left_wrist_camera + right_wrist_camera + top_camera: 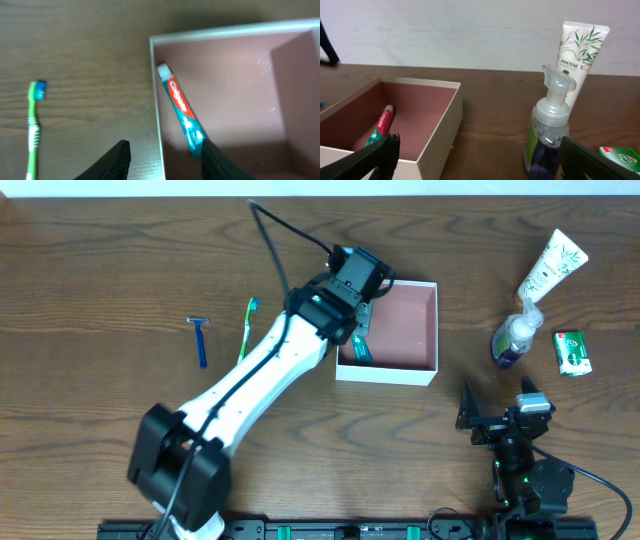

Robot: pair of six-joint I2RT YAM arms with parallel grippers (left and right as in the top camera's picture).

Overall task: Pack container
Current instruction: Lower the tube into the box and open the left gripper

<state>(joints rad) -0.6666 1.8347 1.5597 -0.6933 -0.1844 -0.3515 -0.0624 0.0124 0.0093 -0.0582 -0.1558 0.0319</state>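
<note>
Here, largest first.
Table (100,270): dark wood, carrying everything below.
Left arm (250,380): white, stretched diagonally from the near edge up to the box's left wall.
Box (425,330): square, white walls, pink-brown floor, right of table centre; left wall under the left arm's wrist.
Left gripper (165,160): above the box's left wall, one finger outside over the wood, the other inside; partly parted, grasping nothing.
Right gripper (480,160): raised near the front right edge, spread wide, released, nothing between the fingers; facing the box and the bottle.
Lotion tube (579,55): white with leaf print, marked Pantene, just behind the bottle.
Bottle (550,135): clear pump bottle with dark liquid, right of the box, apart from it.
Toothpaste (181,112): red-and-teal Colgate tube, lying flat inside the box along its left wall, free of the fingers.
Toothbrush (34,125): green, on the wood left of the box.
Razor (201,340): blue, left of the toothbrush.
Soap (572,352): small green packet, far right, near the bottle.
</note>
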